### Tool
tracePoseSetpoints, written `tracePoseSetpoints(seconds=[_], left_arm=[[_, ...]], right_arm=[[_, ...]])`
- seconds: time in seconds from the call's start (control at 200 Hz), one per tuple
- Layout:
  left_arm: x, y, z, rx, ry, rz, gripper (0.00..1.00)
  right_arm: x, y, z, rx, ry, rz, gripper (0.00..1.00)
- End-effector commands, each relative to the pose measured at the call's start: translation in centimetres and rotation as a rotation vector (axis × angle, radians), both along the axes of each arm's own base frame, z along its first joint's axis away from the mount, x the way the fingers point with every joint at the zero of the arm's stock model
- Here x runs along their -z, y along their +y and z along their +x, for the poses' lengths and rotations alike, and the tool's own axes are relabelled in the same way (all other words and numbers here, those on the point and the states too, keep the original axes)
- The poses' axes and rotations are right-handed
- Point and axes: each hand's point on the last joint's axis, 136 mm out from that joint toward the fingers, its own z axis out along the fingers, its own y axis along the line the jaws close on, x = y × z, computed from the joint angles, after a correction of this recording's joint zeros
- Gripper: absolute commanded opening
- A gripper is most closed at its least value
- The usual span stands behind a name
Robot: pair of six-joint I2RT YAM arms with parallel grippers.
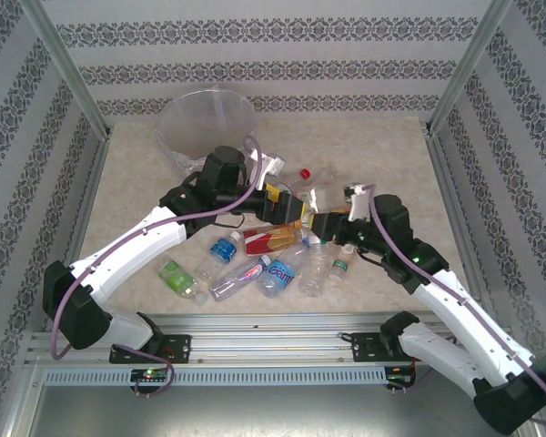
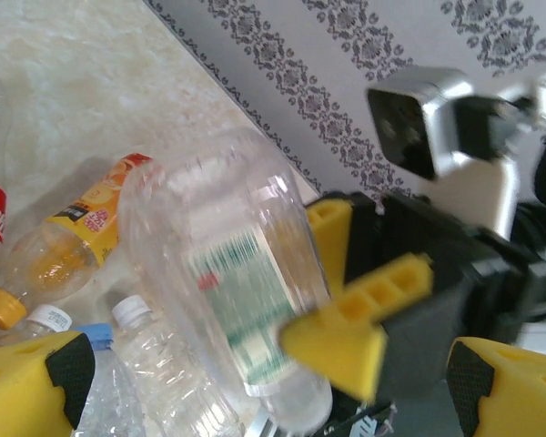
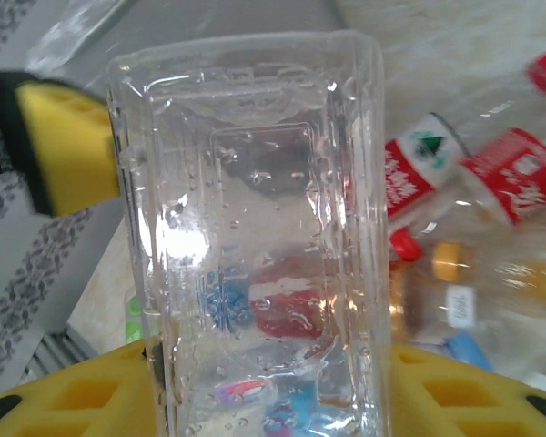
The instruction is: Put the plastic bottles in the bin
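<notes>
The plastic bottles (image 1: pixel 264 239) lie mostly in a loose heap at the centre of the top view, flat on their sides on the table (image 1: pixel 136 182). 1 of them, a clear bottle (image 3: pixel 255 228) with a green and white label, is raised above the rest. The right gripper (image 3: pixel 273 387) is closed on that bottle, with 1 yellow finger (image 3: pixel 82 405) on each flank at the bottom of the right wrist view, so the free end projects toward the other arm. The left gripper (image 2: pixel 273 391) stands with jaws wide. Its 2 fingers (image 2: pixel 27 387) sit in the lower corners of the left wrist view, with the bottle ahead of and between them, not pinched. Judgement: this is a hand-over, arranged because the bin (image 1: pixel 168 137) stands at the upper left of the top view, on the left arm's side. The bin is upright and lined with a clear bag. No bottle can be made out inside it, though glare on the liner leaves that uncertain.
</notes>
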Motion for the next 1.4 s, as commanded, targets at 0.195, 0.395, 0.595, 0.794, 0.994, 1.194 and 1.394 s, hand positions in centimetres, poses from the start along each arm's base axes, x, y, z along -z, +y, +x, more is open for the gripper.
tracePoseSetpoints(seconds=[0.195,0.395,0.595,0.794,0.994,1.194,1.394], left_arm=[[1.0,0.9,2.3,-0.149,0.078,0.002,1.00],[1.1,0.8,2.3,-0.153,0.105,-0.012,0.88],[0.9,0.6,2.2,-0.149,0.120,-0.038,0.80],[0.6,0.5,2.0,-0.139,0.109,-0.047,0.64],[-0.1,0.7,1.9,-0.128,0.089,-0.058,0.51],[-2.0,1.2,2.4,-0.134,0.039,-0.074,0.51],[-3.6,2.2,2.9,-0.160,-0.039,0.020,0.52]], right_arm=[[-3.2,2.6,0.8,0.008,-0.158,-0.092,0.51],[-2.9,3.5,0.6,0.006,-0.181,-0.138,0.51],[-2.6,4.2,0.4,0.001,-0.194,-0.161,0.50],[-2.2,4.6,0.3,0.000,-0.200,-0.184,0.52],[-2.3,4.5,-0.2,-0.008,-0.213,-0.189,0.69],[-2.7,3.1,-2.3,-0.042,-0.240,-0.163,0.84],[-3.8,0.3,-4.8,-0.045,-0.279,-0.148,0.90]])
